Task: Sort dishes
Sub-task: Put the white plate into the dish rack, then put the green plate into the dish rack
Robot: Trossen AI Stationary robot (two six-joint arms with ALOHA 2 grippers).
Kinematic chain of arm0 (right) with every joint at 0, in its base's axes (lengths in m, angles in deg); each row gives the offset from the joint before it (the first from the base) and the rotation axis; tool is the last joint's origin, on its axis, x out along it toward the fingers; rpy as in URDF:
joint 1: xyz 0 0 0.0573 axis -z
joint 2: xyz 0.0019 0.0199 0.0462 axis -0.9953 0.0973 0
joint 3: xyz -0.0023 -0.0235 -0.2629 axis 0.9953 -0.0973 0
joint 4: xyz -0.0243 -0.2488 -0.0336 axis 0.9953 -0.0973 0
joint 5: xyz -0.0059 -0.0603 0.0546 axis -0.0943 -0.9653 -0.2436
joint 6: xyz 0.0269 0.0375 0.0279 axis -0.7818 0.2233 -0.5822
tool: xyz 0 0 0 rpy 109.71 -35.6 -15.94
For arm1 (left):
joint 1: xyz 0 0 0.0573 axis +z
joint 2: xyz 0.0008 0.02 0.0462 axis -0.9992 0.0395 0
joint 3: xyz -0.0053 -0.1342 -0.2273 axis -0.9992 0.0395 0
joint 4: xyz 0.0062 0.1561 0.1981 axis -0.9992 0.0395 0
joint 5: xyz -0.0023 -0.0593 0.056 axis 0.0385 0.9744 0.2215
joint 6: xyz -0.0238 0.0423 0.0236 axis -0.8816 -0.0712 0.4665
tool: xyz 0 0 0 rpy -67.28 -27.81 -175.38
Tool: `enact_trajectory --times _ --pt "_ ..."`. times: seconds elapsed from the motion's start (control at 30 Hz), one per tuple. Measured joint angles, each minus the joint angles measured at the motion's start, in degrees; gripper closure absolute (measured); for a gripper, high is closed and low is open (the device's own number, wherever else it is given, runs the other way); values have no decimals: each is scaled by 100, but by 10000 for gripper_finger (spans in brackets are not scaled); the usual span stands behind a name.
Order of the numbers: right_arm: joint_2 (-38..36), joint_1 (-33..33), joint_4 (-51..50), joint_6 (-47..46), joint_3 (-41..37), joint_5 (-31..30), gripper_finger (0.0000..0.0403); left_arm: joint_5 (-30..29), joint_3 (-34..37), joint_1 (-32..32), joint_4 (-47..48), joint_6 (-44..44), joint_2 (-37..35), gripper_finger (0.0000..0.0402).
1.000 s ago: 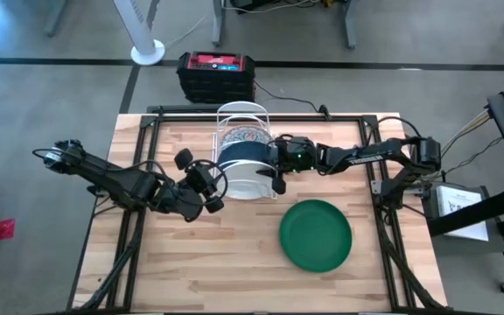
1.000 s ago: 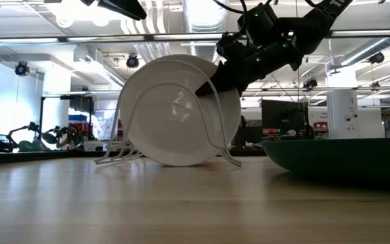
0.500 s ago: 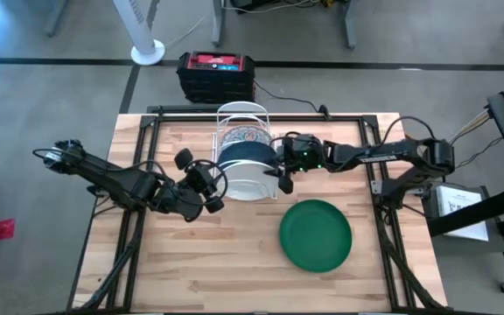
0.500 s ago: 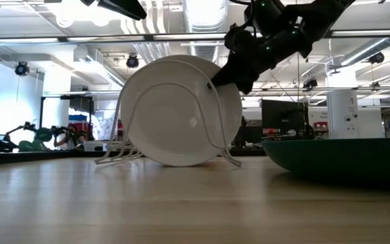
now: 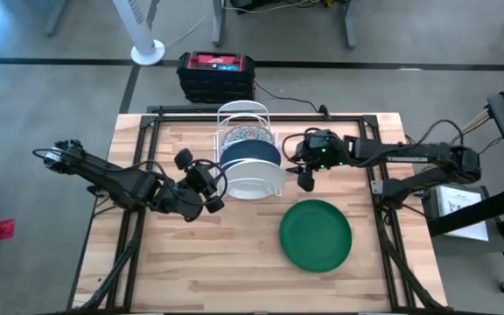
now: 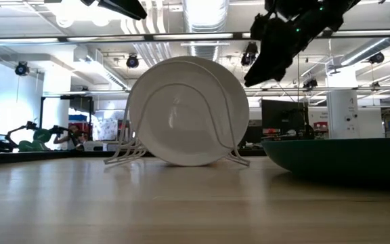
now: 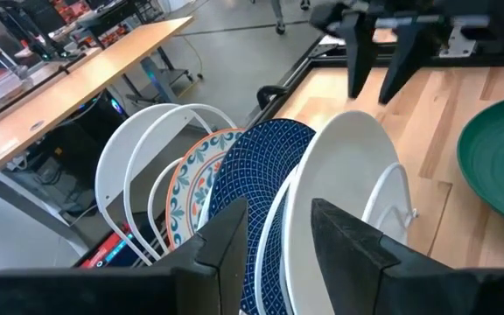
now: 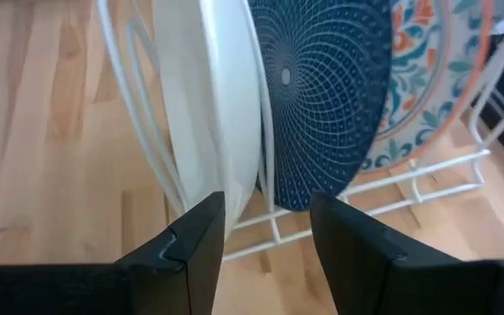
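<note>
From above: three dishes standing on edge in the white wire rack (image 5: 243, 114) toward the table's far edge, namely the floral dish (image 5: 245, 133) at the back, the blue speckled dish (image 5: 248, 155) in the middle, the plain white dish (image 5: 257, 181) in front; the green dish (image 5: 316, 234) lying flat and alone on the wooden table (image 5: 191, 271), well apart from the rack. Right gripper (image 5: 304, 175) hanging just beside the rack, released and empty; left gripper (image 5: 206, 182) waiting on the rack's other side, jaws parted, holding nothing. From table height: white dish (image 6: 188, 112) upright behind a wire loop, smooth, round and hard; probably rigid, fairly heavy, brittle and slippery under the glaze, so best pinched at the thin rim and lifted straight up. Through the left wrist: blue dish (image 7: 256, 188) densely patterned, floral dish (image 7: 201, 179) with orange and teal scrolls, thin rounded wire hoops between. Through the right wrist: white dish (image 8: 221, 96) edge-on beside the blue one, rim exposed clear of the wires.
</note>
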Motion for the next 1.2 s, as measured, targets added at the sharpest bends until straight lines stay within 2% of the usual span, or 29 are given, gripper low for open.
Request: enact_trajectory --times 0.13,0.3,0.47,0.67,1.0,1.2 --pt "-391 -1 -558 -52 0 2 238 -2 0 2 -33 -2 0 285" --pt "-849 -1 -1777 -100 -16 7 243 0 0 2 -33 -2 0 285" --pt "-1221 -1 -2478 -414 -320 208 242 0 0 2 -33 -2 0 285" --pt "-1391 -30 -2655 -687 -901 1067 228 2 0 2 -49 -2 0 285" --pt "-1367 -45 -2633 -1220 -1462 1198 203 4 0 2 -86 -4 0 285" --pt "-1020 -45 -2415 -1651 -1657 1189 177 52 0 2 -83 -4 0 285"
